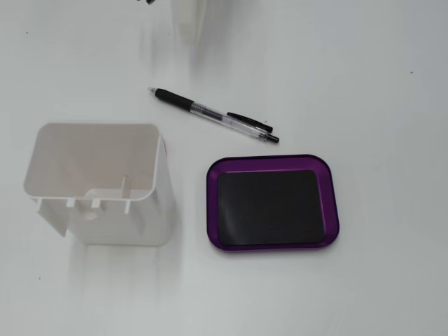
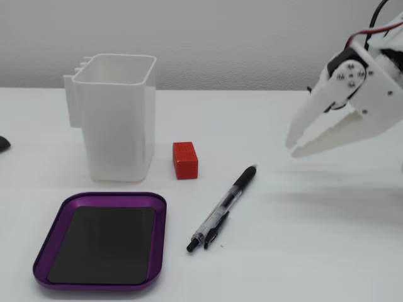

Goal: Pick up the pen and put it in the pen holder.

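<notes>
1. Pen (image 2: pixel 223 209) lies flat on the white bench (image 2: pixel 302 251), untouched, on a slant near the middle; in a fixed view from above (image 1: pixel 213 115) it sits just beyond the far long edge of the purple tray (image 1: pixel 273 201).
2. Pen holder (image 2: pixel 116 123) stands upright toward the bench's back left in a fixed view from the side, its open top showing small dividers along 1 wall (image 1: pixel 94 183).
3. Purple tray with a black centre (image 2: pixel 102 242) rests at the front left corner, just in front of the pen holder.
4. Red block (image 2: pixel 185 160) stands between the pen holder and the pen, touching neither.
5. Hand (image 2: pixel 293 148) hangs above the bench at the right, its 2 white fingers (image 2: pixel 308 119) parted only narrowly at the tips, holding nothing, well apart from the pen.
</notes>
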